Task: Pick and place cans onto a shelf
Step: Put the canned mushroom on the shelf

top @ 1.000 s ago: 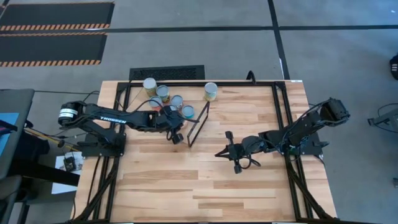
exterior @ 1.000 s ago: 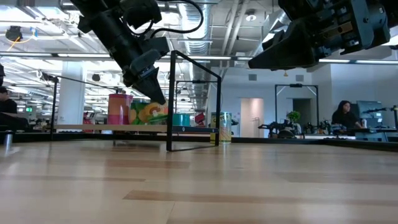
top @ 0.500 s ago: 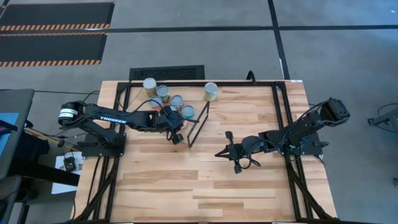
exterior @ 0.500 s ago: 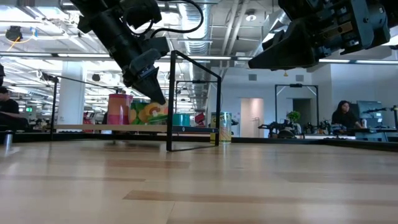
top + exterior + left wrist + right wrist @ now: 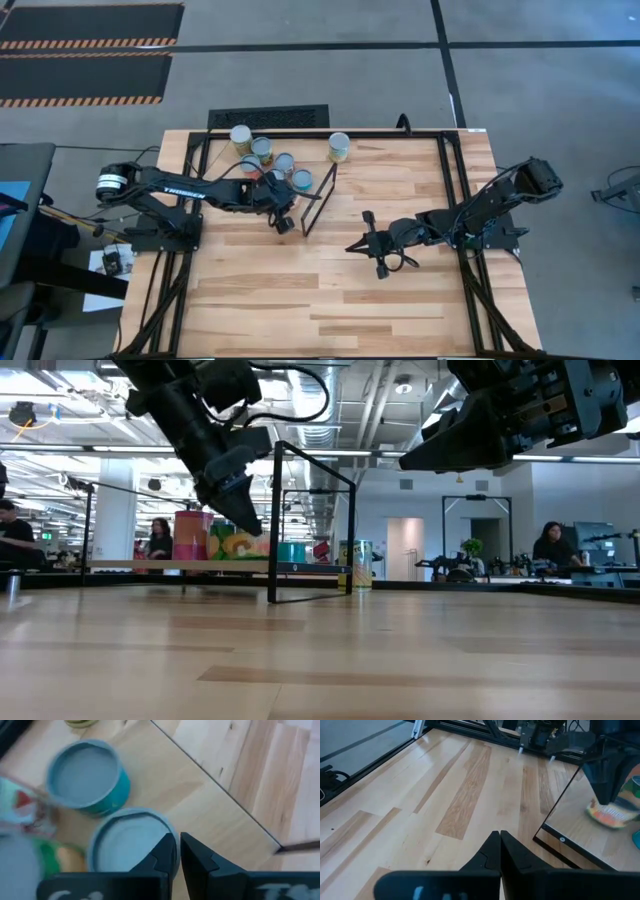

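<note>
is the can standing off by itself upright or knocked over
Upright. From above, the lone can shows its round silvery top, and in the low view it stands tall beside the black frame.

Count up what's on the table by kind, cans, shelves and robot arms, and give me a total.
Cans: 7 visible in the high view, six clustered on the shelf and one standing apart
Shelf: 1
Robot arms: 2, left gripper by the can cluster, right gripper over bare table
Total: 10
</note>
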Controlling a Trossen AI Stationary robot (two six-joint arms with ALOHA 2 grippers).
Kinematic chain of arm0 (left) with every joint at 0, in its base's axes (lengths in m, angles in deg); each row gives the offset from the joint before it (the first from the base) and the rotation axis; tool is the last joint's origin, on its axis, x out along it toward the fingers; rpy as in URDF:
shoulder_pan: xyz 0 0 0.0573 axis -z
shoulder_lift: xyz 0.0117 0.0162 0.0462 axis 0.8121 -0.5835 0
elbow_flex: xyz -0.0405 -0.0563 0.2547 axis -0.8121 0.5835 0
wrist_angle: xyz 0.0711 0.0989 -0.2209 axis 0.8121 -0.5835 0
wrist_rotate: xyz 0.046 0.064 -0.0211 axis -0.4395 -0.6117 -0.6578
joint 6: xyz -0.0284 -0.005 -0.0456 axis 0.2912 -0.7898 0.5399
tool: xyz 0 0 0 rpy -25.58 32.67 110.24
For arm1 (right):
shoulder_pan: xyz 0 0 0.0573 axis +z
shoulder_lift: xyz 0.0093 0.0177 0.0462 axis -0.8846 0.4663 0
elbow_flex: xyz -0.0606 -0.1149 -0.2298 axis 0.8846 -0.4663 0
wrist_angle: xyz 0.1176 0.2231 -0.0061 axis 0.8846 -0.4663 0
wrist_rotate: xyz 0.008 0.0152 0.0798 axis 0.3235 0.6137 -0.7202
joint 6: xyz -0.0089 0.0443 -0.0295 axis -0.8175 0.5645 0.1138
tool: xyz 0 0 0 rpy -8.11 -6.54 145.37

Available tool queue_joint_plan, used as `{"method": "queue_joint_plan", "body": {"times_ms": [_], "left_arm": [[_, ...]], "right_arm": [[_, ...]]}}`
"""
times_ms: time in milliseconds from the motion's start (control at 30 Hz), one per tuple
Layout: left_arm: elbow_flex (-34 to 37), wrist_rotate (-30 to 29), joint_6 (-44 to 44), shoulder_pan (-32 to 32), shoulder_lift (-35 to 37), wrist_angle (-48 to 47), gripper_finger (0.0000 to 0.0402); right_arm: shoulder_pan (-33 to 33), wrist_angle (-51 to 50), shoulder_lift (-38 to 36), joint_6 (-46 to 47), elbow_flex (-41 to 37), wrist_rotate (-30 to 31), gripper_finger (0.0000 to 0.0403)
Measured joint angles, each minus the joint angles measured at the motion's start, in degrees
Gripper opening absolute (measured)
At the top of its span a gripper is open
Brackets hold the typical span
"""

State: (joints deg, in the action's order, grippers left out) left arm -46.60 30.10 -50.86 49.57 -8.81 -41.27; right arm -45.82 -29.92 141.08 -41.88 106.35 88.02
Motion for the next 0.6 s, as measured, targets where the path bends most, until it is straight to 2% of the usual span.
{"method": "queue_joint_plan", "body": {"times_ms": [200, 467, 600], "left_arm": [[0.01, -0.11, -0.15, 0.65, -1.73, 1.13, 0.0029], [0.01, -0.08, -0.22, 0.68, -1.48, 0.57, 0.0110], [-0.12, -0.13, -1.49, 0.68, 0.14, 0.37, 0.0134]], "right_arm": [[0.15, -0.02, 0.00, 0.04, 0.04, -0.02, 0.0012], [0.15, -0.02, 0.00, 0.01, 0.07, -0.02, 0.0012], [0.13, 0.00, 0.00, 0.01, 0.07, -0.02, 0.0012]]}}
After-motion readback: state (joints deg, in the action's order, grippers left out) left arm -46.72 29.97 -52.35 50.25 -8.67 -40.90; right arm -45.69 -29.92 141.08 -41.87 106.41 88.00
